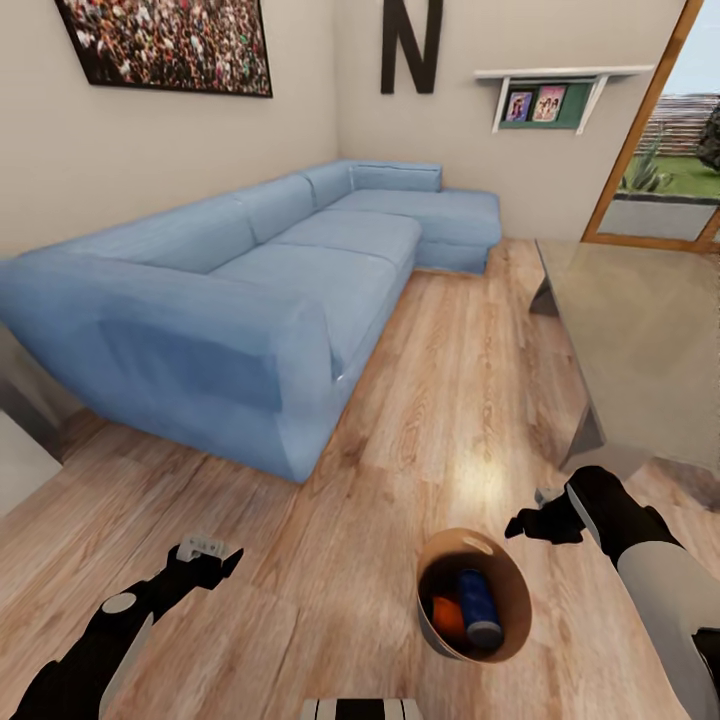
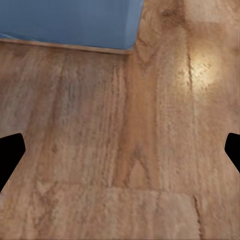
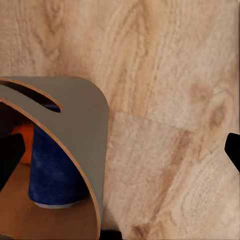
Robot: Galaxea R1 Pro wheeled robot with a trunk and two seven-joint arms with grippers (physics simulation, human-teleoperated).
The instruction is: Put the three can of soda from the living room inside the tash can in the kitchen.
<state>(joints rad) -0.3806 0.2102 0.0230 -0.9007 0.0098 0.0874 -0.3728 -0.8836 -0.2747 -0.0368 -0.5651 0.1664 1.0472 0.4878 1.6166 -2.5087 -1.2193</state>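
The trash can (image 1: 474, 594) stands on the wood floor (image 1: 420, 400) of the living room, just in front of the robot and slightly to its right, with cans of soda already inside it. A dark blue can (image 1: 479, 606) lies tilted against the inner wall, silver end toward the robot and its long axis running roughly away from it. An orange can (image 1: 447, 617) sits beside it on the left, partly hidden; a third can cannot be made out from here.

The bin stands upright, mouth open to the ceiling, tapering downward. It looks like a stiff, thin-walled shell, light even with the cans in it, and probably smooth and a little slippery. I would pinch the rim, one finger inside and one outside. The cans are loose and will likely roll and shift the weight when it is lifted, so it should stay level.

The right hand (image 1: 545, 522) hovers just beside the rim on its right, not touching; in the right wrist view the rim (image 3: 75, 130) curves across near one fingertip (image 3: 10, 155), and the fingers are spread wide. The left hand (image 1: 205, 562) hangs over bare floor well apart from the bin, fingers also wide and empty. Beyond it runs the blue corner sofa (image 1: 250, 290), and the low coffee table stands to the right
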